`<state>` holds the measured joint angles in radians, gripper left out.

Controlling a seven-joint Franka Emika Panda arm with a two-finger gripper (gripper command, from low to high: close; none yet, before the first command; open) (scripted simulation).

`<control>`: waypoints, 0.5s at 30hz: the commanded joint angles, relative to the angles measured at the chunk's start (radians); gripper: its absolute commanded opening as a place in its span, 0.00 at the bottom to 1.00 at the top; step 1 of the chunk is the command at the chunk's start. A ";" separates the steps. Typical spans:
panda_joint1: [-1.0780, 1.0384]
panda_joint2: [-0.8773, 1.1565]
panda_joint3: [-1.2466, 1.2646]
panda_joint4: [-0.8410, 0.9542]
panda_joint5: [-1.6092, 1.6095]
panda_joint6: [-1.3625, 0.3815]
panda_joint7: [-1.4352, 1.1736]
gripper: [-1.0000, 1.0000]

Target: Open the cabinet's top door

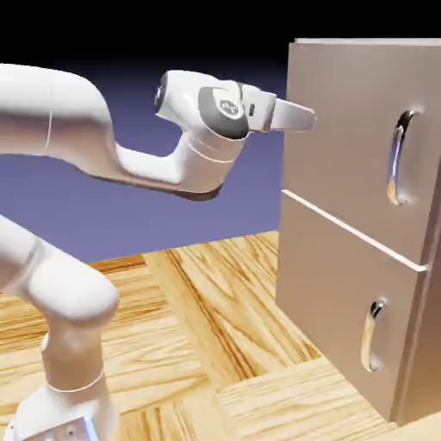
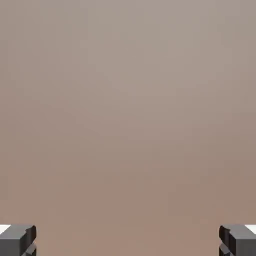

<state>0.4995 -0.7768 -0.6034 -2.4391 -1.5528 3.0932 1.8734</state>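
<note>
The tall beige-grey cabinet (image 1: pixel 344 284) stands at the right of the exterior view. Its top door (image 1: pixel 353 146) is flush and shut, with a vertical curved chrome handle (image 1: pixel 398 159) near its right side. My gripper (image 1: pixel 303 118) points horizontally at the top door's left part, its tips close to the panel and well left of the handle. In the hand view the door's flat beige surface (image 2: pixel 128 110) fills the picture. My two grey fingertips (image 2: pixel 17 240) sit far apart at the bottom corners with nothing between them, so the gripper is open.
The shorter lower door (image 1: pixel 336 301) has its own chrome handle (image 1: pixel 372 336). A wooden table (image 1: pixel 215 344) carries the cabinet and the robot's base at the lower left.
</note>
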 commanded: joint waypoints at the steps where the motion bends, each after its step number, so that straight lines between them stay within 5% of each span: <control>1: 0.014 -0.006 -0.017 0.010 -0.044 0.002 0.032 0.50; 15: 0.205 -0.087 -0.254 0.156 -0.653 0.024 0.476 0.50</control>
<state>0.7044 -0.8637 -0.8570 -2.2833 -2.2052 3.1169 2.3492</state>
